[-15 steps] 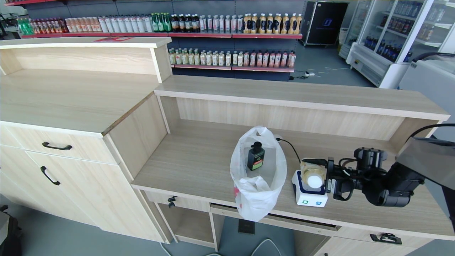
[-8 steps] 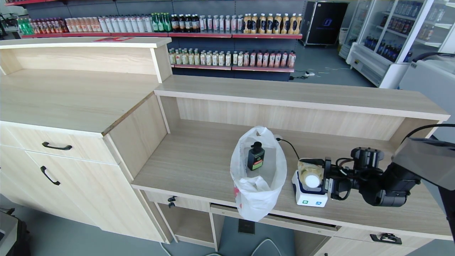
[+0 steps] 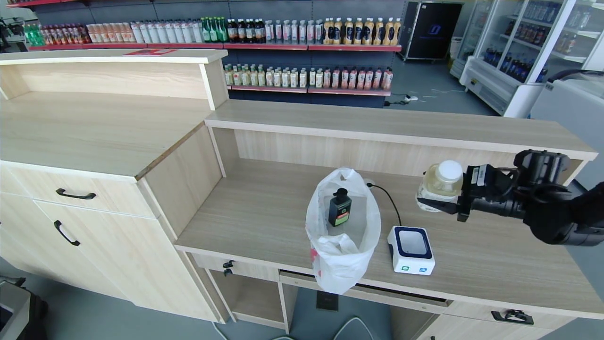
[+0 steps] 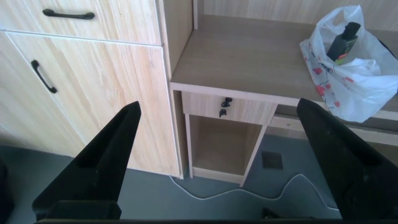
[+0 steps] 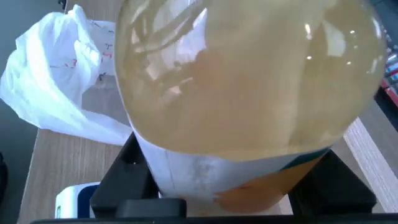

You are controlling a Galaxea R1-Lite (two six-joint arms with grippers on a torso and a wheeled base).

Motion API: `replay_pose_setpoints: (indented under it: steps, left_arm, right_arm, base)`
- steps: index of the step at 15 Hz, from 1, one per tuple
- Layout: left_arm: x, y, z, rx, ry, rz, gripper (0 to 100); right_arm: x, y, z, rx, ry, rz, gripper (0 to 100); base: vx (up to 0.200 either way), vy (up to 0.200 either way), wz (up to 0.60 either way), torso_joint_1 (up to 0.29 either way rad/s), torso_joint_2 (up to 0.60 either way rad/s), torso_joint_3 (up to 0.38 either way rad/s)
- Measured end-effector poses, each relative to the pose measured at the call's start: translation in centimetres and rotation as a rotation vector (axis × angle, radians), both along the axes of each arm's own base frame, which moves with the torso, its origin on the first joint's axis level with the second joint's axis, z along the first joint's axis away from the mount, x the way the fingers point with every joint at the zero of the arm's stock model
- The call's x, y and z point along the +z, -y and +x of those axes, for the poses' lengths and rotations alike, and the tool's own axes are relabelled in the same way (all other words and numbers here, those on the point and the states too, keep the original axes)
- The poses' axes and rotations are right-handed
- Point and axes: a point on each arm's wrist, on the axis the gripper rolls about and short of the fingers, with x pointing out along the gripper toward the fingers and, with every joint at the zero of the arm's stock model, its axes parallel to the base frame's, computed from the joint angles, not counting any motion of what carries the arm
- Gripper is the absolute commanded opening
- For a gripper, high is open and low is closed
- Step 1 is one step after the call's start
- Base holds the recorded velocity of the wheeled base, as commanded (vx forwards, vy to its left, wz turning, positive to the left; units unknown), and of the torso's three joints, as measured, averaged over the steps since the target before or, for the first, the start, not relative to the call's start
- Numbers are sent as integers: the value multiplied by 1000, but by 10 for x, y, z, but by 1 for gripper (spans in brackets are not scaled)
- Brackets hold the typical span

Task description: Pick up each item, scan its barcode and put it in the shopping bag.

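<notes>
Shopping bag (image 4: 356,98) shows beyond the left gripper (image 4: 217,168), which hangs high before the cabinet (image 4: 93,93), jaws wide apart and empty. The white plastic bag stands open at the counter's (image 3: 264,212) front edge, a dark pump bottle (image 3: 339,210) upright inside. Just right of it lies the white scanner (image 3: 410,250). Farther right, above the counter, the right gripper (image 3: 439,193) is clamped on a jar (image 3: 441,182) of pale yellow liquid, white cap uppermost.
</notes>
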Motion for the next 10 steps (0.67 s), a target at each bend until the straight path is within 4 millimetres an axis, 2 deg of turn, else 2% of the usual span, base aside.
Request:
replay_pose_setpoints:
  steps: [2,4,7,10]
  left_arm:
    - [0,0,0,0,0,0,100]
    - [0,0,0,0,0,0,100]
    - [0,0,0,-1,0,0,100]
    - [0,0,0,0,0,0,100]
  right_arm:
    - [35,10,-26,-252,-217,161,0]
    - [52,19,-49,-571,-308,281,0]
    - [59,22,-69,-984,-300,392,0]
    - [58,16,-81,-1130,-251,378,0]
  base:
    - [0,0,0,0,0,0]
    - [0,0,0,0,0,0]
    - [0,0,0,0,0,0]
    - [0,0,0,0,0,0]
